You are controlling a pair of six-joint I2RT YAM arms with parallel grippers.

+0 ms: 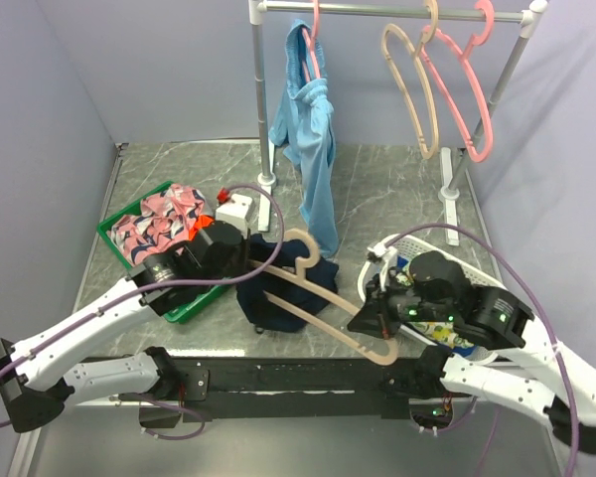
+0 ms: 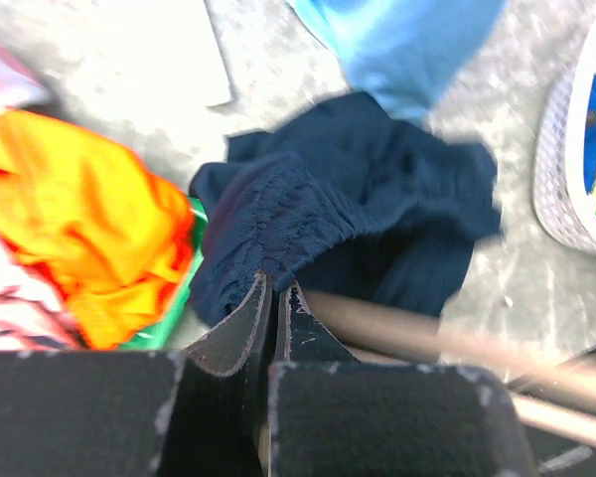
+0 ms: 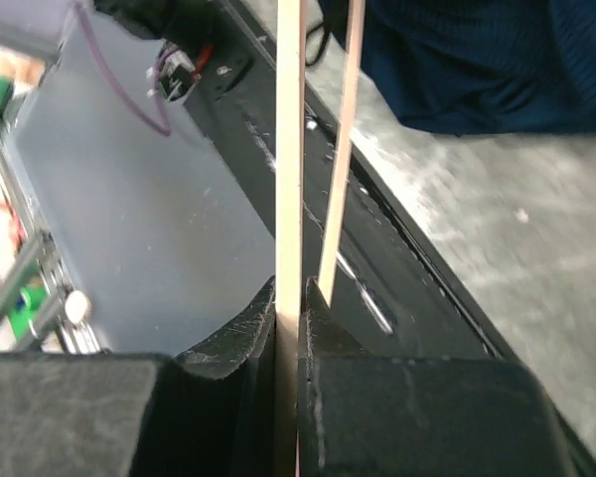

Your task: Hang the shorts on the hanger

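The hanger point(image 1: 330, 328) runs diagonally from right claw point(image 1: 371, 320) to shorts point(image 1: 263, 306), hook far-left

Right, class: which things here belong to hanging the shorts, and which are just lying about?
Job: navy shorts, held cream hanger, left pincer, right pincer.
Lying about: light-blue garment, pink hangers, spare cream hanger, green bin, white basket, orange cloth.

A robot test cell staged for laundry. Plain lilac walls point(image 1: 40, 89) box in the desk point(image 1: 387, 189). A clothes rail point(image 1: 358, 11) stands on it.
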